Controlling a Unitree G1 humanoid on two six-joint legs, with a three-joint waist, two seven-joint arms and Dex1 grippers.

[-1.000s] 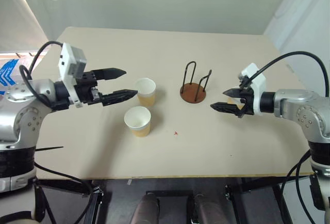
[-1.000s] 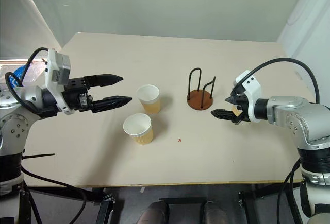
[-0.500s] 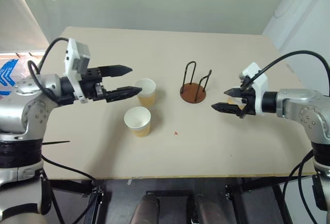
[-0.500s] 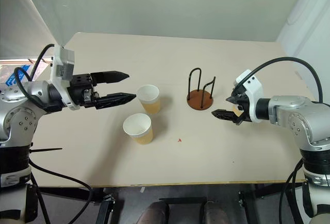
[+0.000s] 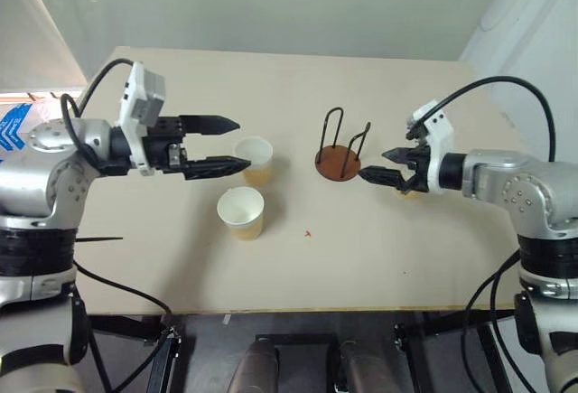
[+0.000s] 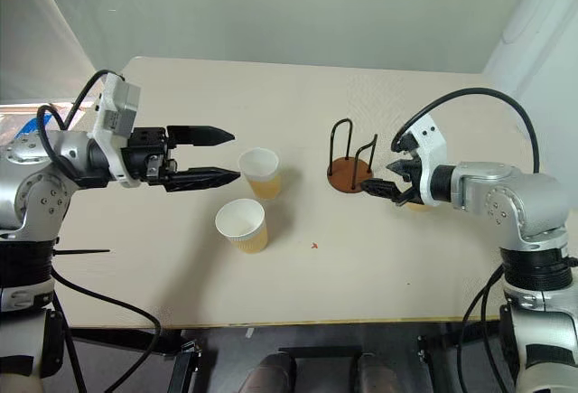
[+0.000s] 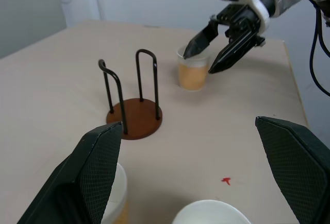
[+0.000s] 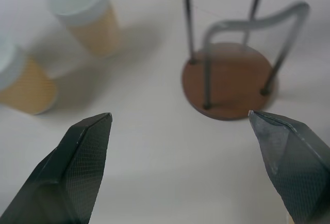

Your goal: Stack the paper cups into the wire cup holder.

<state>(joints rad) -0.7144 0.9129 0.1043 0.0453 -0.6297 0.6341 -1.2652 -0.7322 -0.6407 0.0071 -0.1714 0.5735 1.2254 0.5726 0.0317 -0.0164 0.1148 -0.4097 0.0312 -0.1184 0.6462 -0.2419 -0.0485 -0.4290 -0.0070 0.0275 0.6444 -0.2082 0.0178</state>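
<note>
Approach step: left gripper (image 5: 228, 147), fingers wide and empty, near the tan paper cups (image 5: 255, 160); right gripper (image 5: 384, 165), likewise wide, beside the brown-based wire cup holder (image 5: 339, 160). Next: close on the holder.

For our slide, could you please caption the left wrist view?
Right claw open beside a paper cup, wire cup holder empty.

R end effector (image 5: 377, 165) moved in beside wire cup holder (image 5: 340, 151).
</note>
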